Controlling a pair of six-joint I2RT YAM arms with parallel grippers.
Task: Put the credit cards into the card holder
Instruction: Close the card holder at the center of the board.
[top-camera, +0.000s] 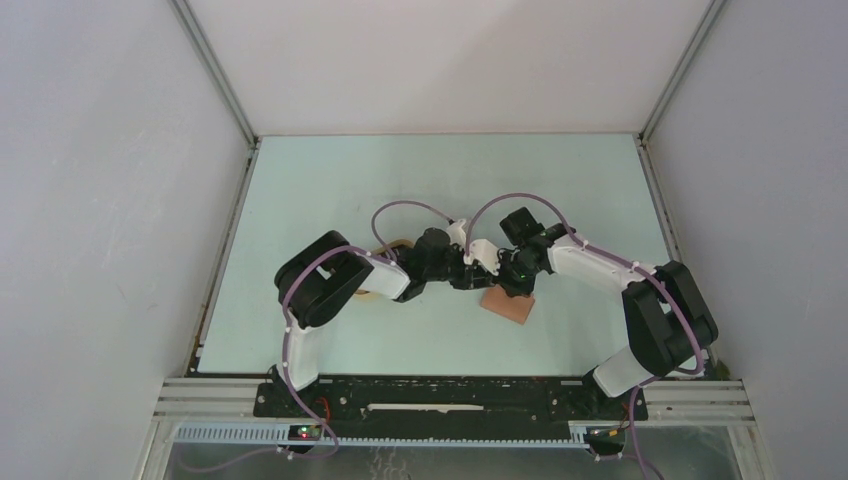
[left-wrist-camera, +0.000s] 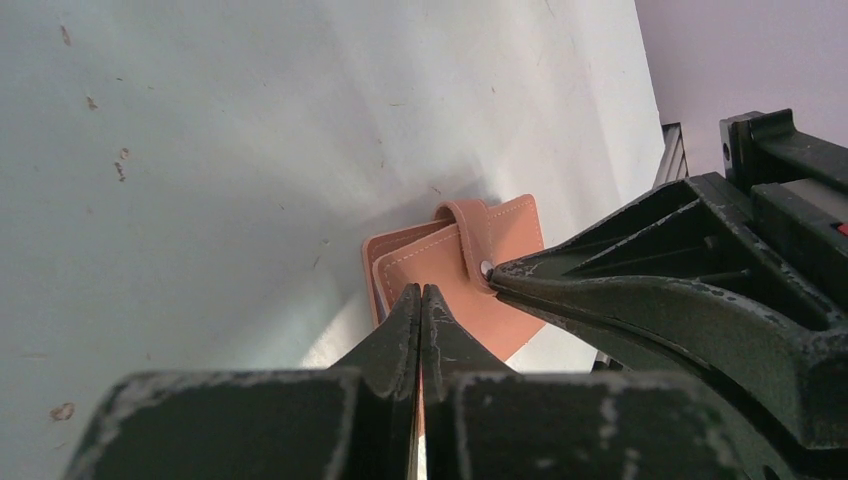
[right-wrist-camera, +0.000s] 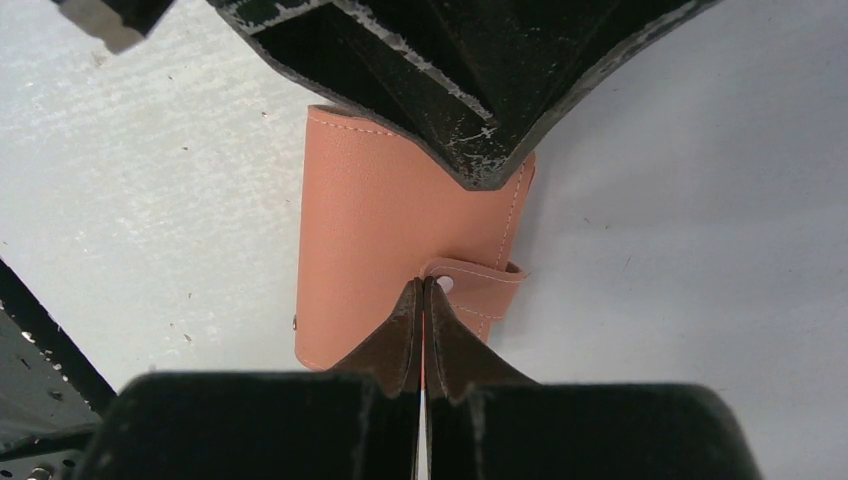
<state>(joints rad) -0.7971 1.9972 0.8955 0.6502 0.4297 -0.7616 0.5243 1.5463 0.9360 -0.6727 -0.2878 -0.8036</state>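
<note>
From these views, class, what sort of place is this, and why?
Probably a lab robot test cell: a pale table boxed in by plain white walls, a left arm and right arm bolted to a rail at its near edge, a card holder set out.

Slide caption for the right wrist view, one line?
Right gripper, shut, tips at the snap tab of the closed card holder; left gripper opposite.

Pale green table (top-camera: 330, 180) enclosed by plain white walls (top-camera: 100, 200).

1 holder (top-camera: 508, 306) w/ 1 snap tab (right-wrist-camera: 482, 277). 1 tray (top-camera: 398, 243), partly hidden. 2 arms (top-camera: 325, 280) (top-camera: 665, 320), 2 grippers: left gripper (left-wrist-camera: 421, 292), right gripper (right-wrist-camera: 421, 285).
</note>
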